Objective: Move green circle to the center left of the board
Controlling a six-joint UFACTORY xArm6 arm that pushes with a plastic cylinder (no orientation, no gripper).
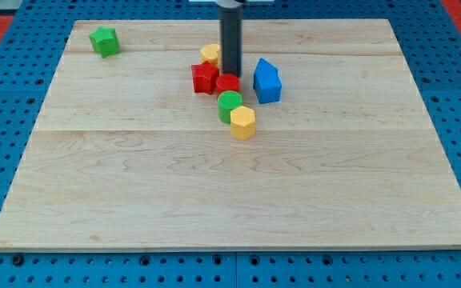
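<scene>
The green circle [230, 104] lies a little above the middle of the board [134, 208], inside a tight group of blocks. There is only one green circle. It touches the yellow hexagon [243, 122] at its lower right, and the red circle [228, 82] sits directly above it, touching or nearly touching.

Counted by colour, the board carries eight blocks: two green, two red, two yellow and two blue. The second green block is a star-like shape [104, 41], alone near the view's top left corner, well apart from the group. The second red block [205, 78] has an uneven shape and stands just left of the red circle. The second yellow block [210, 54] is partly hidden behind the rod, so its shape cannot be told. The blue blocks [267, 81], a cube and a triangle behind it, stand just right of the red circle.

The rod has no jaws and holds nothing. The tip [230, 74] comes down at the upper edge of the red circle, between the yellow block and the blue blocks; whether it touches the red circle cannot be told. It is near the green circle but apart from it.
</scene>
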